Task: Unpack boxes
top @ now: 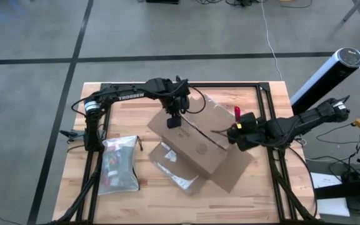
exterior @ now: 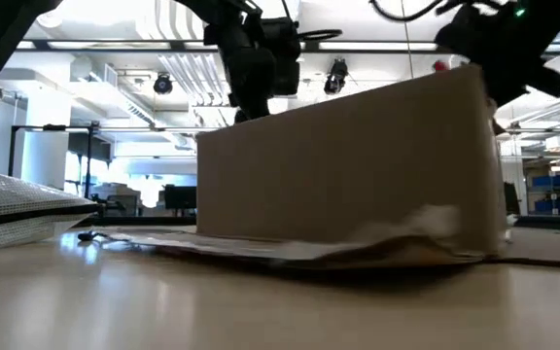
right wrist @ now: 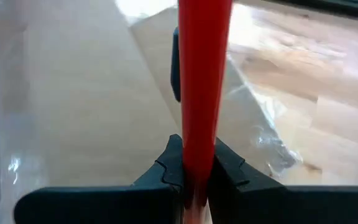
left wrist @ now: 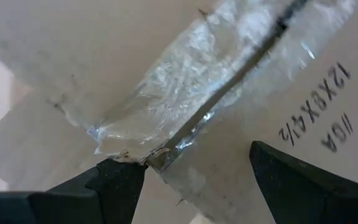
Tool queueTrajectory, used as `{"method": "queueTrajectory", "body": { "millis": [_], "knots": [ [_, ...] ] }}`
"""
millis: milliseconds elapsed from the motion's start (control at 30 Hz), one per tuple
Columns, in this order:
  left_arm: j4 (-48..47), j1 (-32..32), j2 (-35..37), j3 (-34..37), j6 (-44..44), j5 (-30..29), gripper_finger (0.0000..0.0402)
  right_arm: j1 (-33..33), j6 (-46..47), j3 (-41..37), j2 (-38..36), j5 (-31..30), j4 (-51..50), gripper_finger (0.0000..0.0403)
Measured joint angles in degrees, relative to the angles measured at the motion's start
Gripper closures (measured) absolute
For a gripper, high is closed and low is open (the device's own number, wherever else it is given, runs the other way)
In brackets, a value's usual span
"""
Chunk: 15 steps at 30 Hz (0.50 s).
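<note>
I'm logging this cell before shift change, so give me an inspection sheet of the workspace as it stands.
Surface: light wooden table with a black frame.
Job's things: brown corrugated cardboard box, taped seam slit, lying askew mid-table.
Clutter: translucent mesh zip pouch near the left arm's base; clear tape stuck to the box's flaps.
Grippers: left claw open over the box's taped seam; right claw shut on a slim red utility knife at the box's right end.
Cables: black leads along the left frame.
Surroundings: grey floor; white cylinder beyond the table.
</note>
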<state>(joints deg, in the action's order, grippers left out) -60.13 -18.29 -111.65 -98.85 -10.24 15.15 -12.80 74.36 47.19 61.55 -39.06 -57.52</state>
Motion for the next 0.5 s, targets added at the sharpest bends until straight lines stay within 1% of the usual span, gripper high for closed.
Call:
{"method": "queueTrajectory", "body": {
  "millis": [67,167,233,300,433,500],
  "knots": [
    [-1.01,0.45,0.53,0.08,0.31,0.69,0.0127,3.02,-3.88,-0.03,0.01,-0.03,1.87,0.0388],
    [-1.31,0.86,1.6,0.2,0.29,0.97,0.0127,7.51,-9.18,0.12,0.04,-0.21,8.66,0.0388],
    [1.45,1.12,2.34,0.0,-0.05,2.36,0.0127,10.45,-14.38,-0.21,0.05,1.29,11.04,0.0388],
    [0.48,1.36,3.08,0.0,0.04,2.56,0.0127,13.35,-18.98,-0.08,0.06,3.23,16.32,0.0388],
    [1.79,1.48,4.38,0.0,0.04,1.63,0.0127,16.89,-22.67,0.45,-0.06,4.45,15.59,0.0388],
    [2.68,1.51,4.88,0.0,0.04,0.72,0.0127,17.32,-23.52,1.24,-1.15,5.63,13.98,0.0388]
  ]
}}
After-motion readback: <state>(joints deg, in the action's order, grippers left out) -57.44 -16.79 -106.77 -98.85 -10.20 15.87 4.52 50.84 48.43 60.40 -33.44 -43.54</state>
